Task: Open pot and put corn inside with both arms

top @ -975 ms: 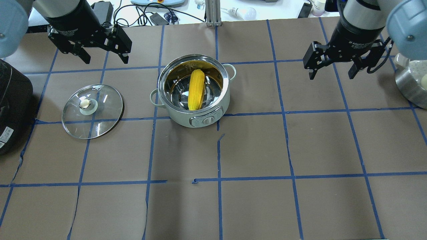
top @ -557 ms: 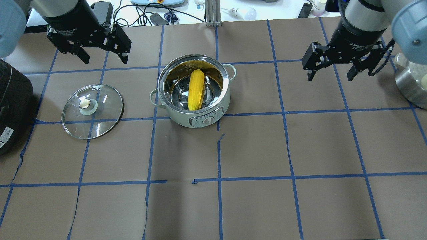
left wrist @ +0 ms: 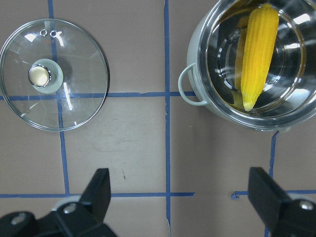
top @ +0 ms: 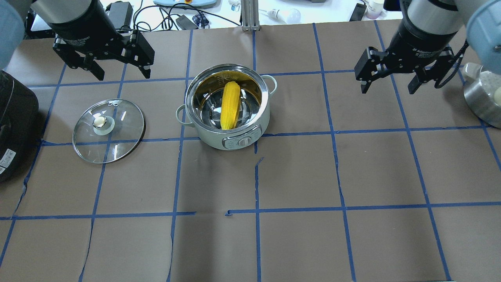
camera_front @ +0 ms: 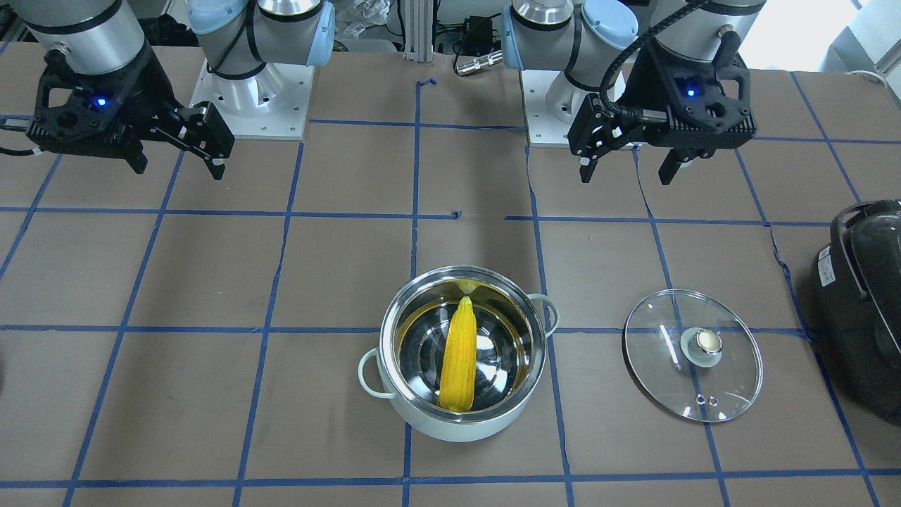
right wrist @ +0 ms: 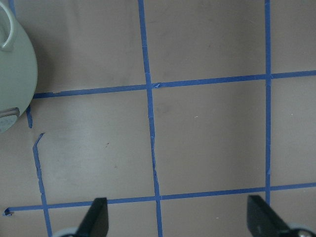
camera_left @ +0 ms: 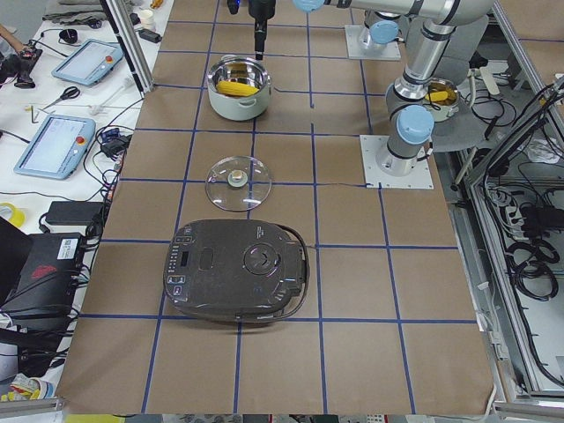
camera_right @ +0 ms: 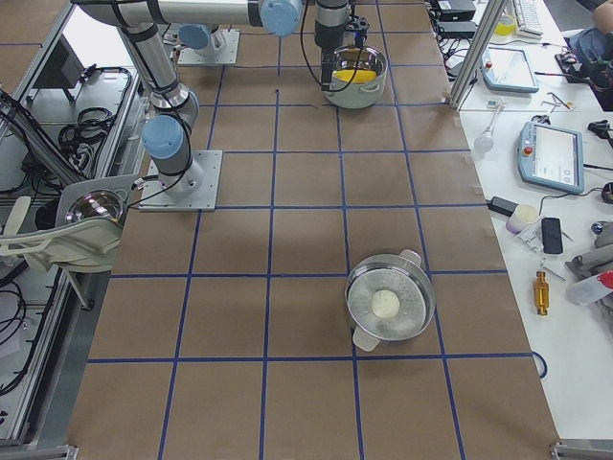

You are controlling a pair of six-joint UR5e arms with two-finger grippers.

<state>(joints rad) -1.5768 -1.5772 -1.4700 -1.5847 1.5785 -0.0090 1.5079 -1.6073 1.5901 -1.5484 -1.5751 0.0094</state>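
The mint-green pot (top: 263, 121) stands open at mid-table, also in the front view (camera_front: 461, 426) and the left wrist view (left wrist: 193, 59). The yellow corn (top: 230, 105) lies inside it, leaning on the steel wall (camera_front: 458, 362) (left wrist: 259, 49). The glass lid (top: 117, 137) lies flat on the table to the pot's left, knob up (camera_front: 676, 366) (left wrist: 74, 98). My left gripper (top: 123, 73) (camera_front: 625, 176) is open and empty, raised behind the lid. My right gripper (top: 388, 89) (camera_front: 179, 169) is open and empty, raised well right of the pot. The right wrist view shows only the pot's edge (right wrist: 15, 74).
A large black appliance (top: 11, 117) sits at the table's left edge, beside the lid (camera_left: 238, 269). A steel pot holding a white ball (camera_right: 388, 307) stands at the far right (top: 481, 98). The brown table cover has blue tape grid lines.
Both grippers have drifted only slightly and stay open. The pot, the corn and the lid have not moved.
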